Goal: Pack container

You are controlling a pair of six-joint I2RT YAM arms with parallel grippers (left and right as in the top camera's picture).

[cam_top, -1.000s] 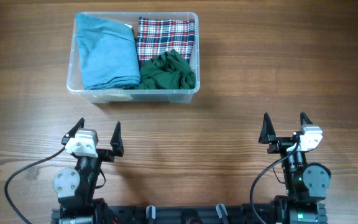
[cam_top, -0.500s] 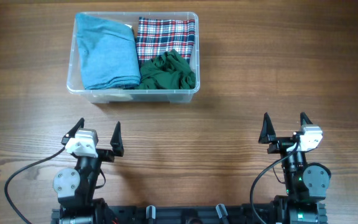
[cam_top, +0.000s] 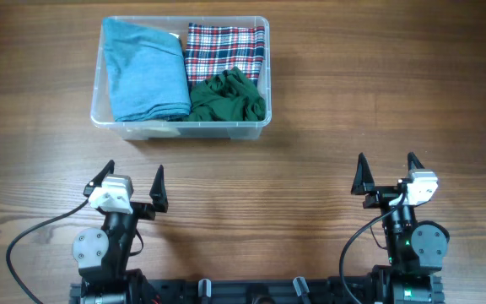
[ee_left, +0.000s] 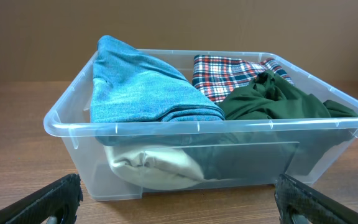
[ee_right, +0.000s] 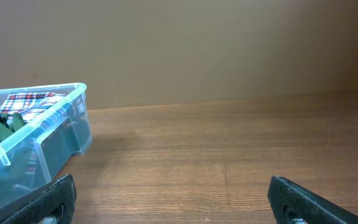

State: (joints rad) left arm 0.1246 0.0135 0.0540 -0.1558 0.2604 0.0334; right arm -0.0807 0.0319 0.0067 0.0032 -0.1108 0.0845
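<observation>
The clear plastic container (cam_top: 180,127) stands at the table's far left of centre. Inside lie a folded blue cloth (cam_top: 144,71), a red plaid cloth (cam_top: 222,46) and a crumpled dark green cloth (cam_top: 229,96). The left wrist view shows the container (ee_left: 197,127) close ahead, with a cream cloth (ee_left: 157,165) under the blue cloth (ee_left: 142,90). My left gripper (cam_top: 133,177) is open near the front edge, below the container, holding nothing. My right gripper (cam_top: 386,171) stands open at the front right, far from the container (ee_right: 55,127), with bare wood between its fingers.
Brown wooden table (cam_top: 378,76) all round. A plain tan wall (ee_right: 216,50) rises behind the far edge. Black cables (cam_top: 32,236) loop back from both grippers toward the near edge.
</observation>
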